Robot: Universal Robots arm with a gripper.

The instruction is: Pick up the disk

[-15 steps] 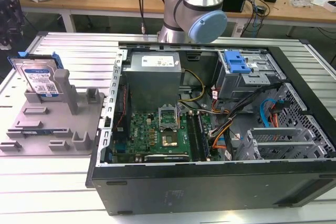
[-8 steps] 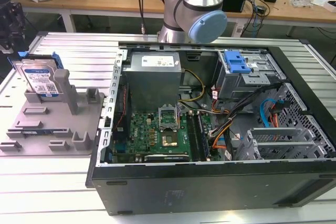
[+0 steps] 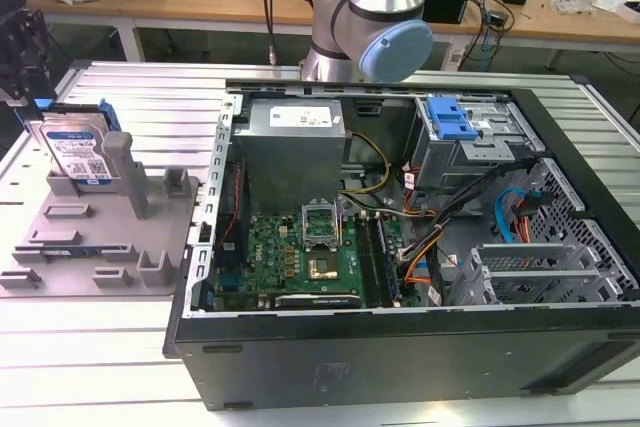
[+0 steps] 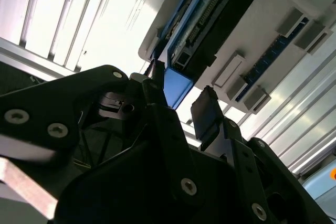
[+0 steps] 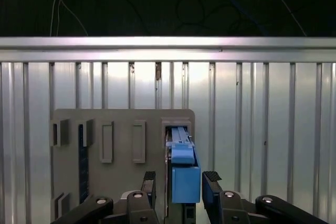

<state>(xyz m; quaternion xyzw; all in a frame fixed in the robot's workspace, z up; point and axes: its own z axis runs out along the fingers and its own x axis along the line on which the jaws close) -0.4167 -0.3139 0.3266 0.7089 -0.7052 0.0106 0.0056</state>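
The disk (image 3: pixel 78 152) stands upright on its edge in a slot of the grey holder (image 3: pixel 110 237) at the exterior view's left, its white-and-blue label facing out. My gripper (image 3: pixel 28 87) hangs just above the disk's top corner. In the first wrist view the gripper (image 5: pixel 180 178) is open, with one black finger (image 5: pixel 149 179) on each side of the disk's (image 5: pixel 181 145) blue frame and small gaps between. The second wrist view shows the same: the gripper (image 4: pixel 178 85) straddles the blue edge of the disk (image 4: pixel 210 30).
An open computer case (image 3: pixel 560 367) fills the middle and the exterior view's right, with a blue latch (image 3: pixel 450 117) on its drive bay. The arm's base (image 3: pixel 370 17) rises behind the case. Upright posts (image 3: pixel 125 172) of the holder stand beside the disk. Everything rests on a ribbed metal table (image 3: pixel 100 357).
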